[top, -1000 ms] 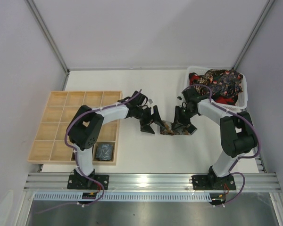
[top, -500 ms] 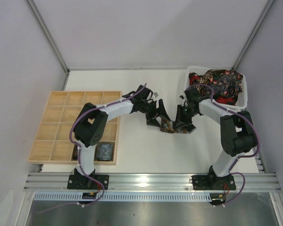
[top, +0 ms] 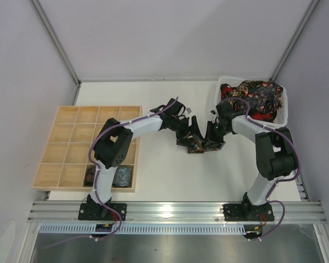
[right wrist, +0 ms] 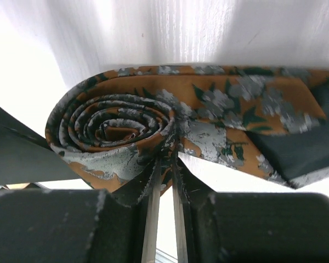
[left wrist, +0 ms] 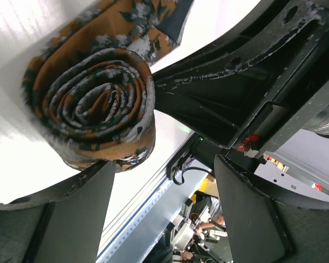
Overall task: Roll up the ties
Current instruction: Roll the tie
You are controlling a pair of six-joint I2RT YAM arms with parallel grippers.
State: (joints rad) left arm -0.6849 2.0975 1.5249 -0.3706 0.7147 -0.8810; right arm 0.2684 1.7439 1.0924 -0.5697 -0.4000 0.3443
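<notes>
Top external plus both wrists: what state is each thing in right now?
rolled tie: coiled, its end loose.
left gripper: open, at the coil.
right gripper: shut on the coil's outer wrap.
heaped ties: unrolled, in the basket.
stored coil: rolled, in the tray, near-right cell.

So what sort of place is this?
Likely a robotics lab bench: two arms bolted to a metal rail, plain white walls around the table, and props set out, a wooden grid tray and a basket of ties.
</notes>
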